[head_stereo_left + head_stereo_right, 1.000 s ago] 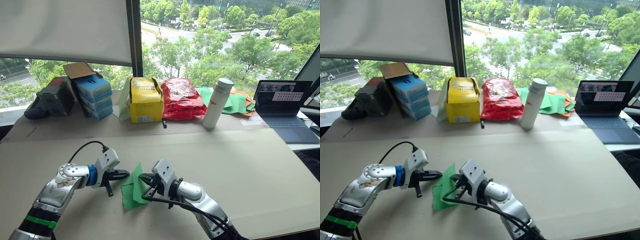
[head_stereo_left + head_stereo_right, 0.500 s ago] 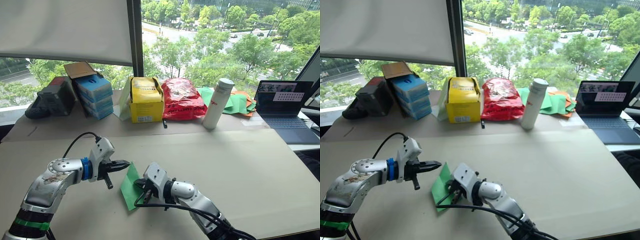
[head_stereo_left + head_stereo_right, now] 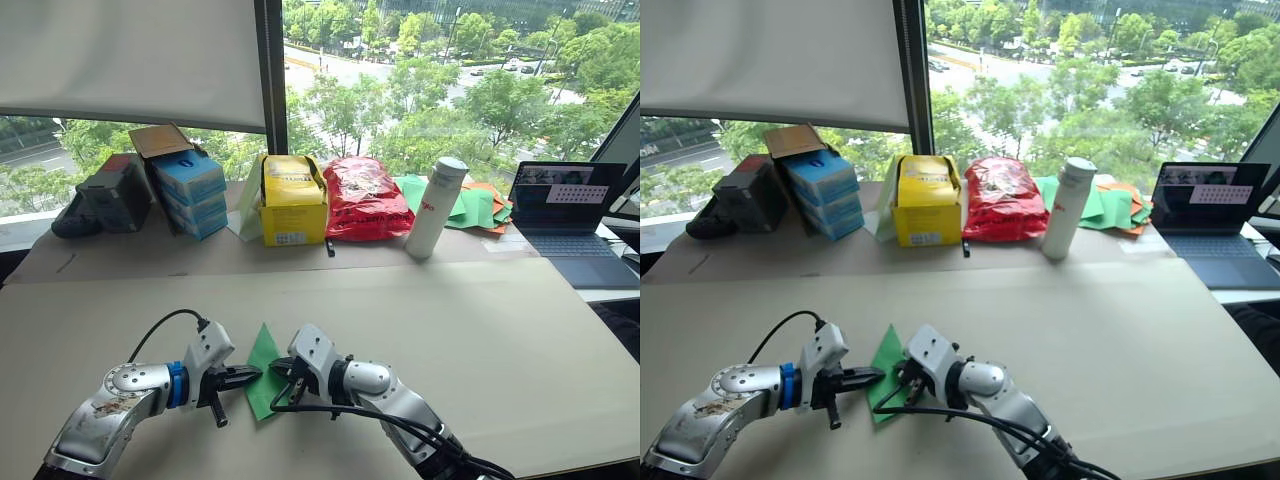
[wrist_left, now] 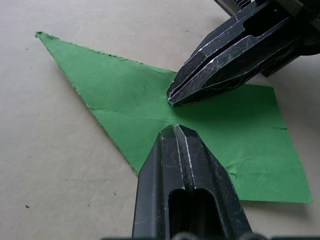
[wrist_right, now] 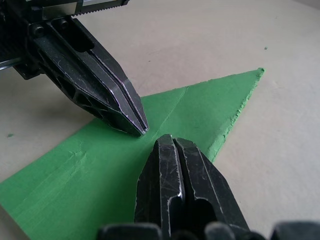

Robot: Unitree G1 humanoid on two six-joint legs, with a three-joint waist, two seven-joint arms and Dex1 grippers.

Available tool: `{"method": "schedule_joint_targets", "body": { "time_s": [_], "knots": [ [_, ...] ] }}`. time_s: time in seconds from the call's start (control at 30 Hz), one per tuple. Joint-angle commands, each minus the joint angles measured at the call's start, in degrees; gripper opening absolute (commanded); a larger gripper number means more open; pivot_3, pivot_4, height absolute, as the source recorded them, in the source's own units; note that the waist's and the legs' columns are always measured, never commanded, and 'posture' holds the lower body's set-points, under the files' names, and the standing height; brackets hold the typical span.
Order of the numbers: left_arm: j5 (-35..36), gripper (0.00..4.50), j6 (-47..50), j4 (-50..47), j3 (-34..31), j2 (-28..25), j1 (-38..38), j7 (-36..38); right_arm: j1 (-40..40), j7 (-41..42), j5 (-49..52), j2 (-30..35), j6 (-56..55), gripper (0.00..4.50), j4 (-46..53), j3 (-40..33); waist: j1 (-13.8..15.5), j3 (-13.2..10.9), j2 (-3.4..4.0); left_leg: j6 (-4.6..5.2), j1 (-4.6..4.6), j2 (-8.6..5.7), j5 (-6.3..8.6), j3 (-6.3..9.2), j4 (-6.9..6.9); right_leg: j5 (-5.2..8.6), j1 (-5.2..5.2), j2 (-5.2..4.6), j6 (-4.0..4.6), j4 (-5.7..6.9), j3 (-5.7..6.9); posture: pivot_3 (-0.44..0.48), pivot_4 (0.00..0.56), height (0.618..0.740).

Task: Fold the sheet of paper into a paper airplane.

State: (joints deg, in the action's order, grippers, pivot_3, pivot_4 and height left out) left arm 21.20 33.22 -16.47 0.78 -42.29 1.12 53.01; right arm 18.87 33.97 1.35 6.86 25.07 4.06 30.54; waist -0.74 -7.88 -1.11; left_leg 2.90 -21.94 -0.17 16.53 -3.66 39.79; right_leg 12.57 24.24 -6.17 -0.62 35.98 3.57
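a matte beige surface (image 3: 480,330) carries a thin bright green paper airplane (image 3: 264,372), folded flat into a four-sided shape, pointed at one end and blunt at the other, lying near its front edge. the paper's long edges look rough and slightly fuzzy, and fine crease lines cross its wider end. its sharp tip points away from the robot, towards the window.

the left end effector (image 3: 250,375), two scuffed black tapered fingers, is pressed together with no gap, tips resting on the green paper from the left side, gripping nothing. the right end effector (image 3: 283,366), the same scratched black shape, is likewise fully closed, tips set down on the paper from the right. the two sets of tips sit close together near the paper's middle, not quite touching.

along the far edge of the surface stand a stack of light blue boxes (image 3: 187,192), a yellow carton (image 3: 291,199) whose print is too small to read, a shiny crinkled red bag (image 3: 361,197), and a tall white bottle (image 3: 435,207) with small red markings that cannot be read. behind the bottle lies a heap of green and orange sheets (image 3: 472,205), and an open laptop (image 3: 568,220) sits at the far right.
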Motion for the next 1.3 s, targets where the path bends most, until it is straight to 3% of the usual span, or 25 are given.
{"method": "schedule_joint_targets", "body": {
  "time_s": [0.03,0.3,1.3],
  "knots": [
    [-2.3,0.02,-0.7,1.7,2.3,-0.1,-1.4,-0.7,3.4,2.3,1.1,0.0,-1.9,0.0,-0.3,-1.9,0.0,0.0,0.0,0.0,0.0,0.0,0.0,0.0,0.0,0.0,0.0,0.0,0.0,0.0,0.01,0.0,0.15,0.74],
    [-4.6,0.02,-2.8,3.0,4.5,-0.6,-1.1,-1.2,9.2,6.1,-0.7,0.5,-5.3,0.0,-9.4,-1.4,0.1,0.0,0.02,0.04,0.06,-0.04,0.02,-0.01,0.0,0.0,-0.06,0.07,0.0,0.01,0.14,0.0,0.15,0.74],
    [-5.7,0.02,-2.6,-1.3,4.9,-2.3,-3.6,-3.1,24.5,3.7,-4.6,-8.9,-12.9,0.0,-39.8,-4.9,-0.8,0.0,0.33,-0.05,0.42,-0.02,0.05,0.0,-0.2,0.01,-0.07,-0.23,0.09,0.09,-0.08,0.0,0.15,0.74]
  ]
}}
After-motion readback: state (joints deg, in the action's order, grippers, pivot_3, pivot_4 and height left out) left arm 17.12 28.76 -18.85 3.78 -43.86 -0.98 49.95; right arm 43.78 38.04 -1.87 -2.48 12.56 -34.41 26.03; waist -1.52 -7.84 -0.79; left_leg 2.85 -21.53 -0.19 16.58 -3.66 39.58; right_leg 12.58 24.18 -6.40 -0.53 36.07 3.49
